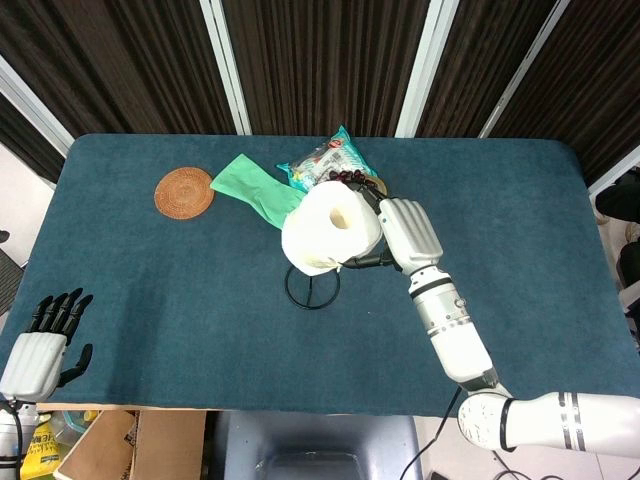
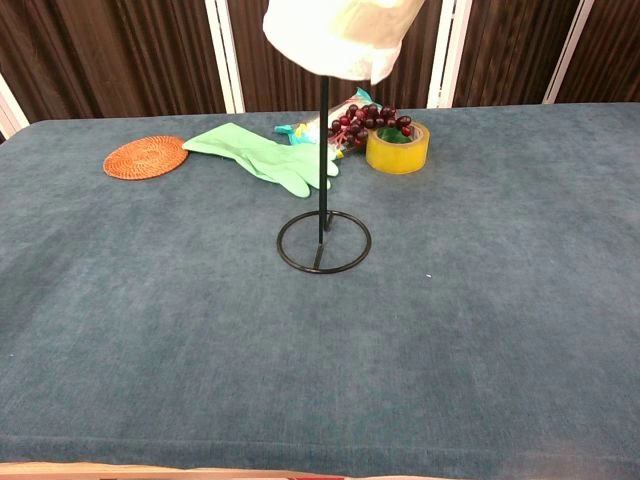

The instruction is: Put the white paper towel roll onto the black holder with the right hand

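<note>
**Paper towel roll held over the holder's rod**

In the head view, the right hand (image 1: 403,232) sits just right of centre, its fingers wrapped around the side of the white paper towel roll (image 1: 331,228). The roll is held up off the table with its hollow core facing the camera, and it covers the top of the black holder (image 1: 311,285), whose ring base shows on the cloth directly below it. In the chest view, the underside of the roll (image 2: 334,36) fills the top centre of the frame and the upright rod of the holder (image 2: 323,170) runs up into it; whether the rod tip has entered the core cannot be told from either view.

The left hand (image 1: 40,346) lies in the lower left corner of the head view, at the near edge of the blue table (image 1: 180,300), palm down with its dark fingers straight and slightly spread, holding nothing.

Behind the holder, toward the upper middle of the frame, are a green rubber glove (image 2: 262,154), a snack bag (image 1: 325,157), a bunch of dark red grapes (image 2: 365,123) and a roll of yellow tape (image 2: 397,147). A round woven coaster (image 1: 184,191) lies to the left of the glove.
</note>
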